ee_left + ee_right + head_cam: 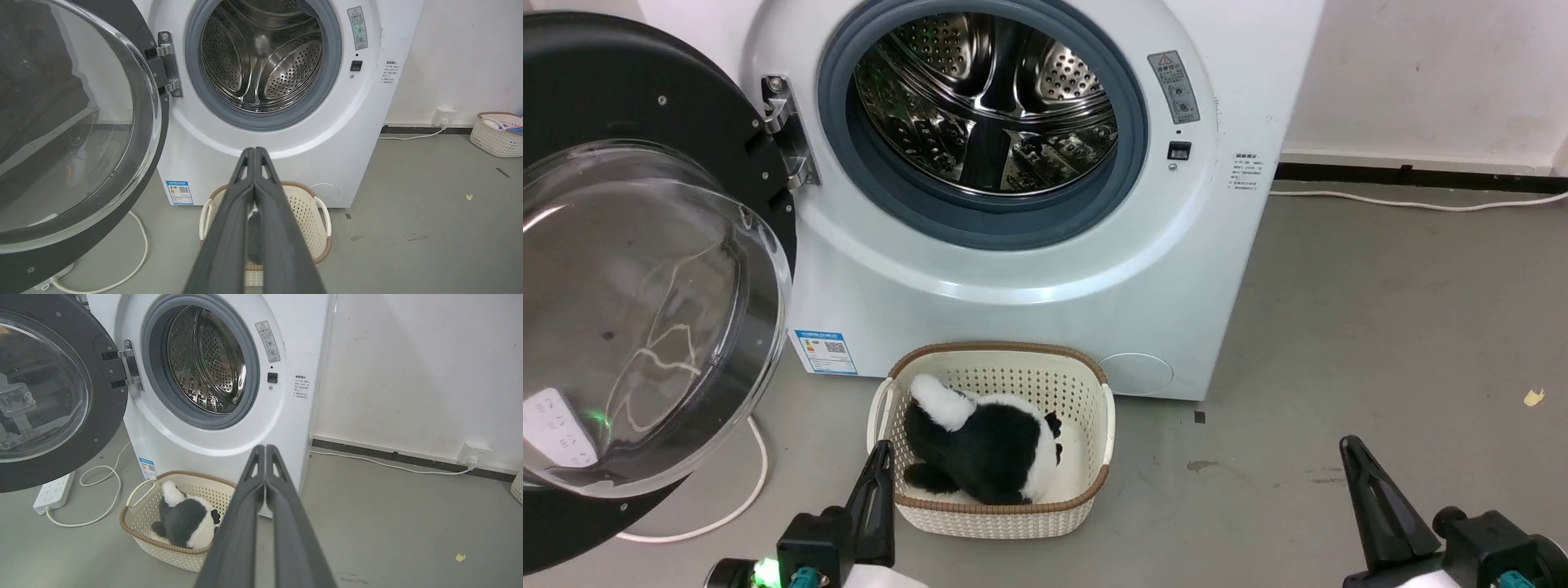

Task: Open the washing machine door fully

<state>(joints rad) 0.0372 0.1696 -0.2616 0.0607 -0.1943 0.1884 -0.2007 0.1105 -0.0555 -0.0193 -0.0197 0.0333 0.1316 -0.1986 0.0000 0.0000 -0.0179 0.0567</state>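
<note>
Dark tapered fingers [874, 490] — teal connectors [805, 578]

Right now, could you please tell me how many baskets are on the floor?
2. The near basket sits directly in front of the washing machine, holding a black-and-white plush toy. The far basket stands by the wall, further right. Others may lie out of view.

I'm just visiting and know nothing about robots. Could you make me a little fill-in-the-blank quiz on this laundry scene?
1. The washing machine door stands ____, baring the steel drum.
2. The black-and-white plush toy lies in the cream ____.
3. The jaws of the left gripper and the right gripper are ____.
Missing words: open; basket; shut.
</note>
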